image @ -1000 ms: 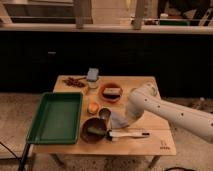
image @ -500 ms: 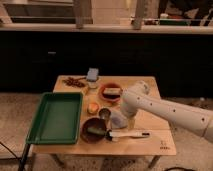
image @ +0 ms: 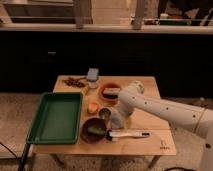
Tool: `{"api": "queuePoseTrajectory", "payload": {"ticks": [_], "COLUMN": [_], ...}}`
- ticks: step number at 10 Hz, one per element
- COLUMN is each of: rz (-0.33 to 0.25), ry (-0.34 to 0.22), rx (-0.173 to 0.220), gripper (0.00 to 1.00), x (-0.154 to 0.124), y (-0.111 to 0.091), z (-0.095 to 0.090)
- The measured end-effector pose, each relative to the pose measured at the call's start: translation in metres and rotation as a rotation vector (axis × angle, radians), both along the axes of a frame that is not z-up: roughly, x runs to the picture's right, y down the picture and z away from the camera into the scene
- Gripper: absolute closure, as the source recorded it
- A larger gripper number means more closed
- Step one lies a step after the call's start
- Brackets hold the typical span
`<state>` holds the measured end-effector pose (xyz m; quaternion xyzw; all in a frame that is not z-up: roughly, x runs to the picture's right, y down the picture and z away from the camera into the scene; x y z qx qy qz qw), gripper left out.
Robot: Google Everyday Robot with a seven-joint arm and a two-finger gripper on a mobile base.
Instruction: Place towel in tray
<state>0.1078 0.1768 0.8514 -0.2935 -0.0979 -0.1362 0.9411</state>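
Observation:
The green tray [image: 55, 117] lies on the left part of the wooden table [image: 160, 145]. My white arm reaches in from the right and bends down over the table's middle. My gripper [image: 115, 120] is low at the arm's end, just right of a small metal cup [image: 105, 113] and beside a dark brown bowl [image: 93, 130]. A pale grey bundle at the gripper may be the towel [image: 119, 119]; I cannot tell it apart from the gripper's own body. The gripper is well right of the tray.
A white handle with a dark end [image: 128, 134] lies near the front edge. A red bowl [image: 110, 93], an orange object [image: 93, 107], a blue-white packet [image: 92, 75] and a brown snack [image: 75, 82] sit toward the back. A dark counter stands behind.
My arm has shifted a little to the left, toward the table's middle, and its end has stayed low by the bowls. The objects on the table have not moved.

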Motion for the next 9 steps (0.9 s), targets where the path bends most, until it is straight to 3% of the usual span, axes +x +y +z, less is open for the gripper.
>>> {"api": "queuePoseTrajectory", "payload": {"ticks": [4, 9], "rz": [0.036, 0.122], "ry": [0.024, -0.036], "rx": [-0.024, -0.090], "gripper": [0.20, 0.20], "x": [0.002, 0.009], "y": [0.002, 0.009], "z": [0.021, 0.035]}}
